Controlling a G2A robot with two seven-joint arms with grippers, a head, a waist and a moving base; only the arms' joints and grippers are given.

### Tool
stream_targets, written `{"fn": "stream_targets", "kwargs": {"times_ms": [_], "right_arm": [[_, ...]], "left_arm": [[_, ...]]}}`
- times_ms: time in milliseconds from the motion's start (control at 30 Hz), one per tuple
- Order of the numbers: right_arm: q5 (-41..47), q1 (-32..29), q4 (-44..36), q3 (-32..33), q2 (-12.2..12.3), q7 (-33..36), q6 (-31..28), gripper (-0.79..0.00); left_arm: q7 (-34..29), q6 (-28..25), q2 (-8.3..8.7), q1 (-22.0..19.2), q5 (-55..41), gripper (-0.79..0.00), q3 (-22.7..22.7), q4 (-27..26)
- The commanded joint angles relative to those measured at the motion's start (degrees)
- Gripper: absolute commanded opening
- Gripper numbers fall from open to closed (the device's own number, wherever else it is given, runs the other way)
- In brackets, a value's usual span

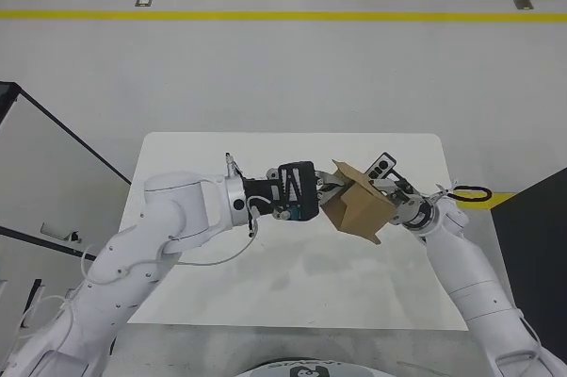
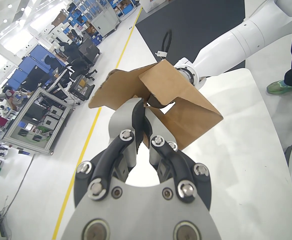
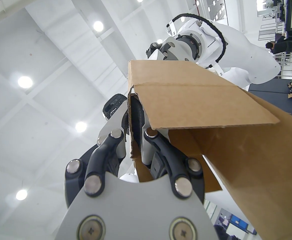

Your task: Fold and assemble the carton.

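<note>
Brown cardboard carton [image 1: 357, 205], partly folded, flaps loose, sits between both pincers; left gripper [image 2: 141, 112] and right gripper [image 3: 135, 116] each pinch an edge.

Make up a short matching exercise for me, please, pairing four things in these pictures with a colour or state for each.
Things:
1. carton
2. table
3. floor stripe
4. left tool

Colours or states:
A. yellow
B. shut on a cardboard flap
C. brown, tilted in the air
D. white, with the carton above it

Pairs: 1-C; 2-D; 3-A; 4-B
</note>
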Motion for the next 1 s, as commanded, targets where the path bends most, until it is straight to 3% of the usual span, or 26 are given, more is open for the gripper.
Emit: {"fn": "stream_targets", "kwargs": {"times_ms": [0,967], "right_arm": [[-0.01,-0.02,0.01,0.01,0.00,0.04,-0.01,-0.785],[-0.27,-0.62,-0.78,0.99,0.18,0.51,-1.24,-0.785]], "left_arm": [[-0.10,0.03,-0.04,-0.11,-0.14,-0.785,0.08,0.07],[-1.05,-0.09,-0.25,-0.53,-0.97,-0.785,-0.25,-0.13]]}}
